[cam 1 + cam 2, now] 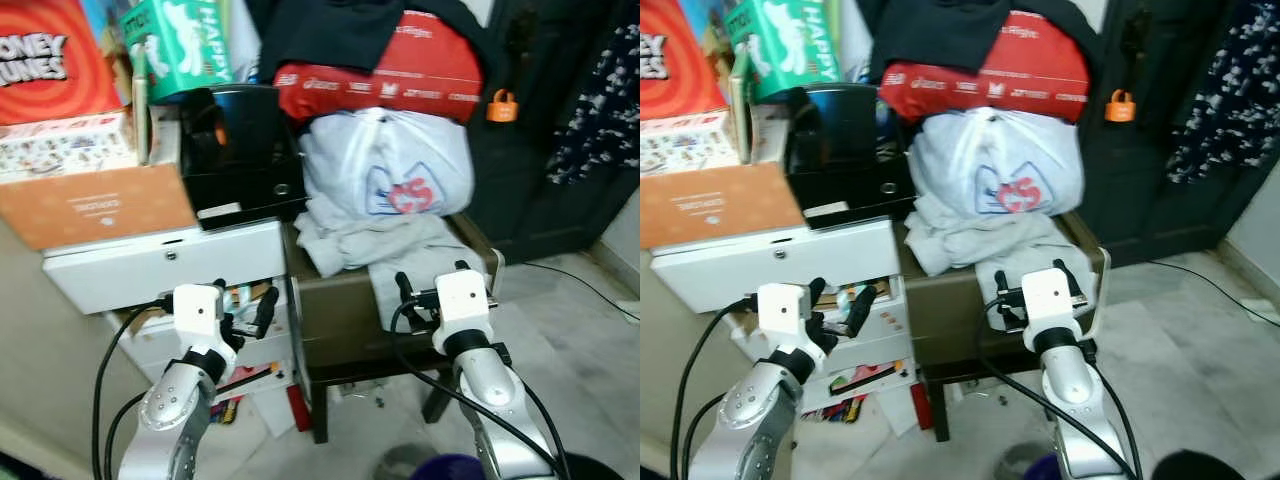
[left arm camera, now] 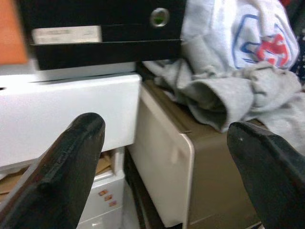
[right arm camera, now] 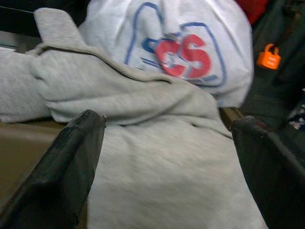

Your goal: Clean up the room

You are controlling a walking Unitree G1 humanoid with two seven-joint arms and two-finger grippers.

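A grey sweatshirt (image 1: 400,250) lies crumpled on a brown side table (image 1: 335,320), with one sleeve hanging over the front edge. Behind it sits a white plastic bag (image 1: 390,160) with a red and blue logo. My right gripper (image 1: 432,280) is open, level with the table's front edge and just short of the hanging sleeve; the right wrist view has the grey sweatshirt (image 3: 119,95) close between its fingers (image 3: 71,157). My left gripper (image 1: 245,305) is open and empty in front of the white drawer unit (image 1: 160,265), left of the table.
A black box (image 1: 240,150) and an orange box (image 1: 95,205) sit on the drawer unit. A red bag (image 1: 400,70) and dark clothes are piled on the white bag. Papers and books (image 1: 250,395) clutter the floor under the drawers. An orange padlock (image 1: 503,105) hangs on the dark door.
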